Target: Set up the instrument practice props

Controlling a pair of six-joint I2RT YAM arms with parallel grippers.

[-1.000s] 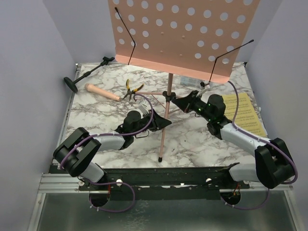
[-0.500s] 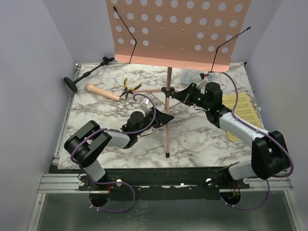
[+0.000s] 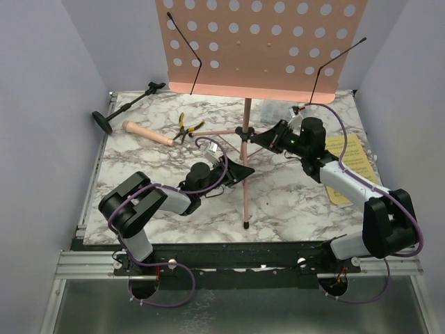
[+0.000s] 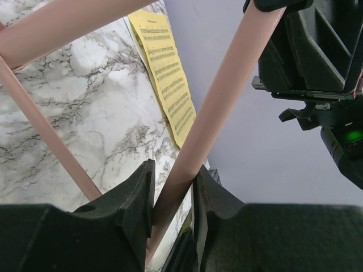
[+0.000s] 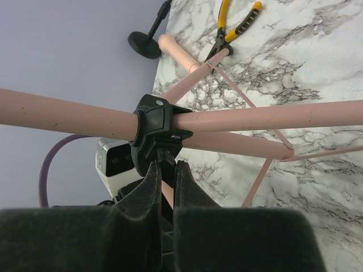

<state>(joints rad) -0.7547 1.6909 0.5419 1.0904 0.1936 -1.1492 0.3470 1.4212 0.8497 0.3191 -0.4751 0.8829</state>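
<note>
Stand (image 3: pixel 259 43) upright, held at its hub (image 5: pixel 156 127)
Left end effector (image 4: pixel 173 187) clenched on near leg (image 4: pixel 221 107) below hub; right end effector (image 5: pixel 164 170) pinches hub from the right; sheets (image 3: pixel 351 167) lie farther right

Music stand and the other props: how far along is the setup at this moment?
Done: nothing is finished. The stand is up with its legs spread, but both arms hold it. In hand: the left gripper clamps its pink tube, and the right gripper pinches the black collar. Left: the sheets lie flat on the table. The mic and mic stand lie far left, unmounted.
</note>
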